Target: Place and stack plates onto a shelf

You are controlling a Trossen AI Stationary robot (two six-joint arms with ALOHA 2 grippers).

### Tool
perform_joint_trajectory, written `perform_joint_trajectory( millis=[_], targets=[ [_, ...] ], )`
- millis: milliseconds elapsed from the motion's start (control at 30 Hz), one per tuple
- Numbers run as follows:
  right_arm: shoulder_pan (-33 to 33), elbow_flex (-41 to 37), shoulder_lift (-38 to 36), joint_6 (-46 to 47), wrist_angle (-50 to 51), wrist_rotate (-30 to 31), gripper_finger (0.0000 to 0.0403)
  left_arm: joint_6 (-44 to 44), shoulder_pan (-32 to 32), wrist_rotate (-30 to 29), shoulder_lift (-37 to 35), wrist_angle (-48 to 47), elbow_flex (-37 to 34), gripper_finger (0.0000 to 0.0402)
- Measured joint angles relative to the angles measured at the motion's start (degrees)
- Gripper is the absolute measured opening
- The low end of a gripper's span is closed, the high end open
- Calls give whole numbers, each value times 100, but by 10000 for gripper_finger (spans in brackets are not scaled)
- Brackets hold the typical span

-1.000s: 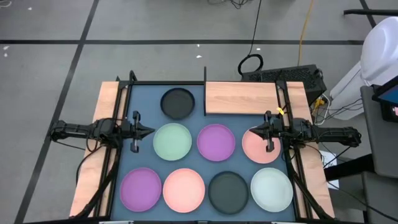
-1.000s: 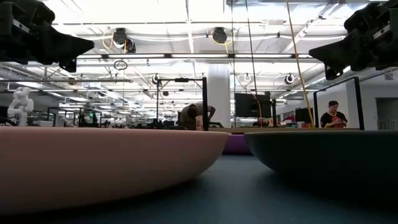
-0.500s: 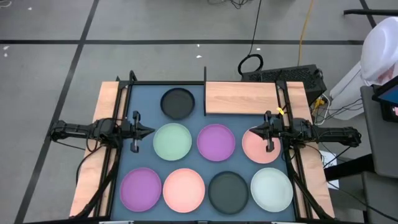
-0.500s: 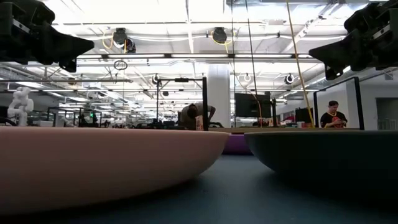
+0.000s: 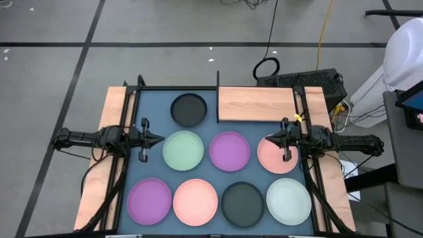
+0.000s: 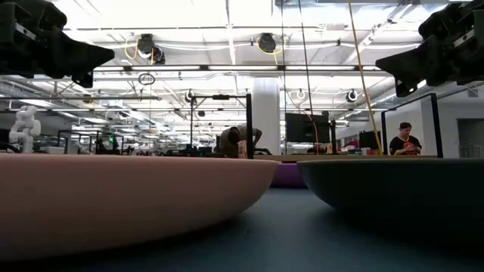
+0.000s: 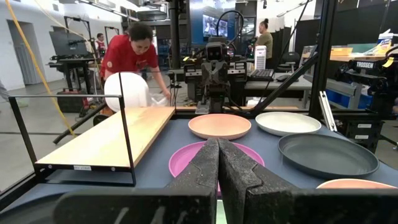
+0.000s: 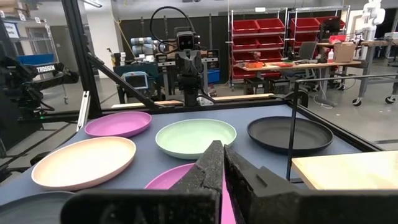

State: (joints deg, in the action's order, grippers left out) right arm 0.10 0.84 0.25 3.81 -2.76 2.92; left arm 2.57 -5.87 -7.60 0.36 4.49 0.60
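Several round plates lie flat on the blue mat point(image 5: 208, 129). In the far row there is a black one point(image 5: 188, 110). In the middle row are mint point(image 5: 183, 151), purple point(image 5: 229, 151) and pink point(image 5: 276, 160). In the near row are purple point(image 5: 150, 201), pink point(image 5: 195, 201), black point(image 5: 242, 202) and whitish point(image 5: 289, 200). The light-wood shelf point(image 5: 256, 104), with its black rail point(image 5: 218, 99), lies bare at the far right. My left gripper point(image 5: 158, 139) hangs shut above the mat's left edge, pointing level at the mint plate. My right gripper point(image 5: 266, 139) hangs shut above the pink plate's rim, pointing left.
Black frame rails point(image 5: 129, 112) run along both sides of the mat, with wooden strips point(image 5: 99, 185) outside them. Beyond the table's right side a person in red point(image 7: 130, 53) bends over. A white bin and cables point(image 5: 268, 66) are on the floor.
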Motion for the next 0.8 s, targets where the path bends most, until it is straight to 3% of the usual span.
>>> perform_joint_trajectory(
  millis=[800],
  targets=[
    [0,2,18,-90,-369,-110,0,281,0,-2,0,2,2,6]
  ],
)
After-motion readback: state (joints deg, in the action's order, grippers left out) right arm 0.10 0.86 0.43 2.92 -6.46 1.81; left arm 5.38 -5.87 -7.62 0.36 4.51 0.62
